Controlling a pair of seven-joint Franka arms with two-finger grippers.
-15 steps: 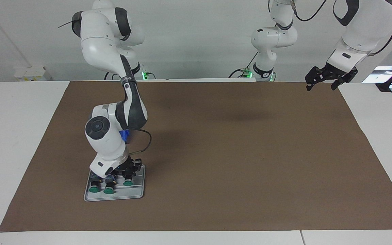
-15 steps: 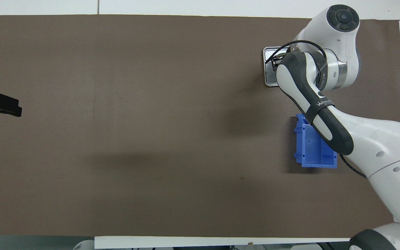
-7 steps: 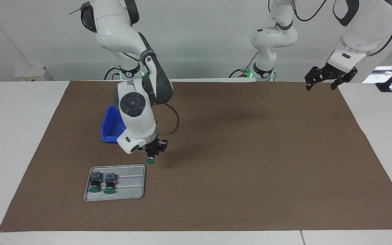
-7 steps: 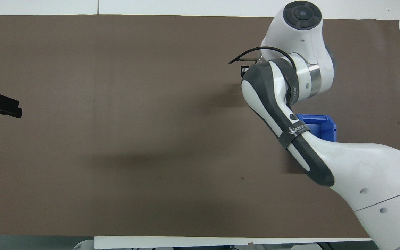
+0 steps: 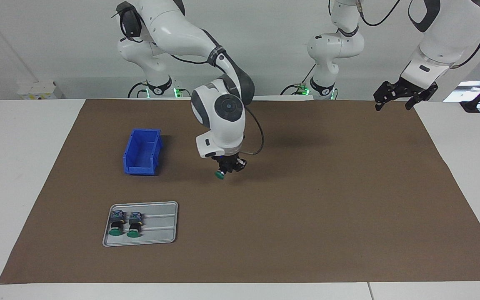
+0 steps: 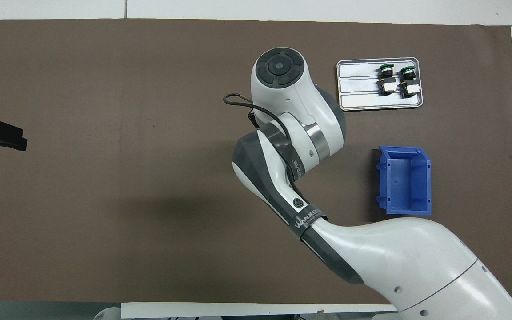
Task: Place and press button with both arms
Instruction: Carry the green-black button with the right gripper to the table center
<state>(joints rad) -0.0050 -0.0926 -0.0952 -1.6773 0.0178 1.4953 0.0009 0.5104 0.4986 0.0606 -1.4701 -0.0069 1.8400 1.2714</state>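
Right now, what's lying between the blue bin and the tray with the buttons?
Nothing: in both views only bare brown mat separates the blue bin from the tray. The right pincer holds its button over the mat beside the bin.

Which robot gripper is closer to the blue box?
The right gripper. It hangs over the mat beside the blue box, holding a green button. The left gripper waits up by the left arm's end of the table.

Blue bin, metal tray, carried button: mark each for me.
blue bin (image 5: 142, 154), facing view, on its inner floor.
metal tray (image 5: 161, 227), facing view, on its bare ribbed part.
carried button (image 5: 220, 175), facing view, on its green cap, under the right hand (image 5: 229, 166).
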